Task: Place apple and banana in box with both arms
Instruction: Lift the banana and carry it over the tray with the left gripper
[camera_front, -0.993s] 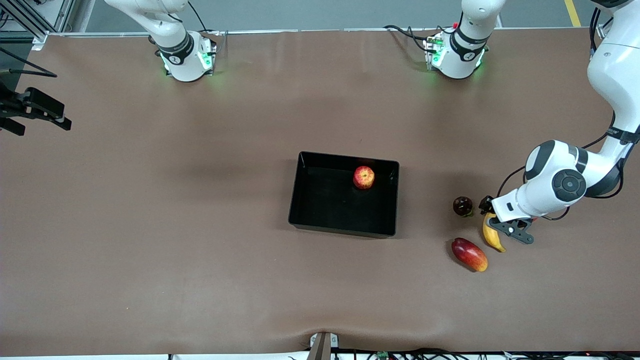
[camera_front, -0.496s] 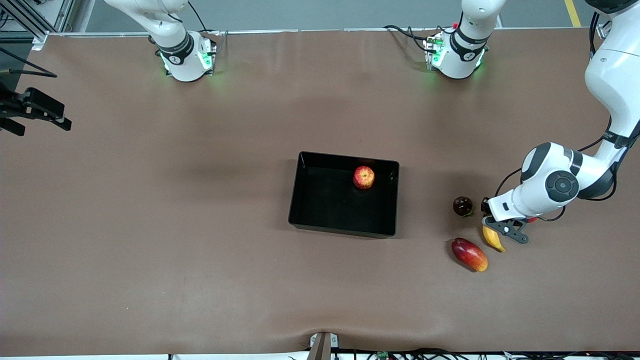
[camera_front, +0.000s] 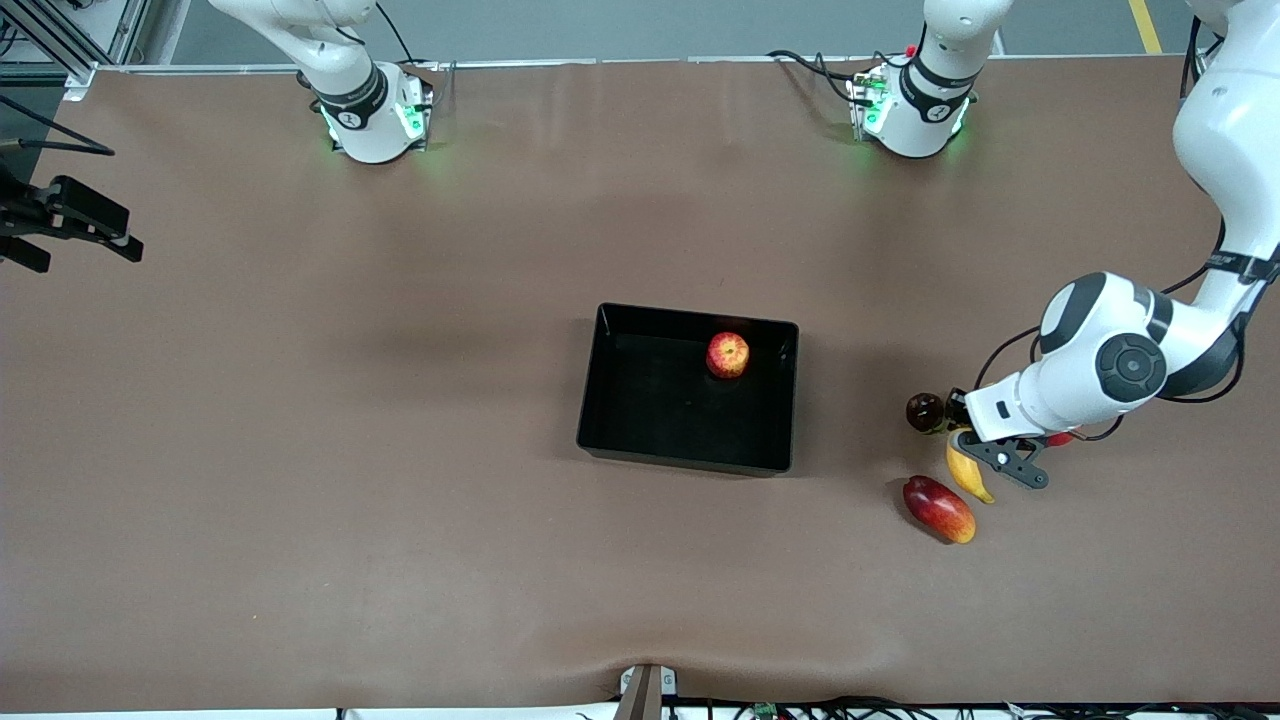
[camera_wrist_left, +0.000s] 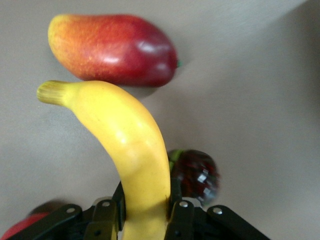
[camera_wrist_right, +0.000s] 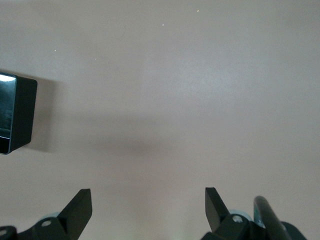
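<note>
Gripping the banana near one end, my left gripper clears the table — right gripper waits agape, apple boxed.

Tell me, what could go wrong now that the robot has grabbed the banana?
1. The left gripper pinches the banana near one end, so the long free part might swing or slip out on the way to the box.
2. The mango and the dark fruit sit right beside the banana, so the gripper could bump them.
3. The apple already lies in the box; a dropped banana might knock it.
</note>
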